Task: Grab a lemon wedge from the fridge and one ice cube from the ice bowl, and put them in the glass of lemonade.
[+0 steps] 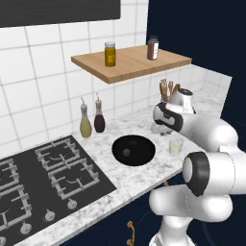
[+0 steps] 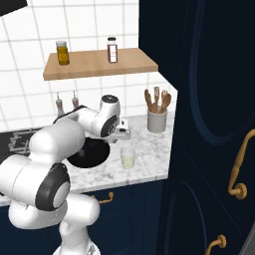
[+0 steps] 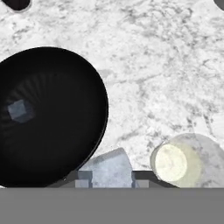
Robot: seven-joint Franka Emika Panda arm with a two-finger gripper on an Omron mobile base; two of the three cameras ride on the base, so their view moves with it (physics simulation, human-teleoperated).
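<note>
My gripper (image 3: 107, 180) is shut on a pale greyish-blue ice cube (image 3: 108, 167), which sits between the two dark finger tips. It hovers over the marble counter, between the glossy black ice bowl (image 3: 57, 78) and the glass of lemonade (image 3: 173, 162). A second ice cube (image 3: 20, 110) lies inside the bowl. From the base, the hand (image 1: 166, 126) hangs just behind the glass (image 1: 176, 145) and to the right of the bowl (image 1: 133, 150). From the other side, the glass (image 2: 128, 159) stands right of the bowl (image 2: 89, 154). The lemon wedge and the fridge are out of view.
Two oil bottles (image 1: 92, 122) stand behind the bowl. A white cup of wooden utensils (image 2: 157, 119) is at the counter's back right. A wooden shelf (image 1: 129, 60) with two jars hangs above. The stove (image 1: 43, 178) lies left, and a tall navy cabinet (image 2: 209, 99) is to the right.
</note>
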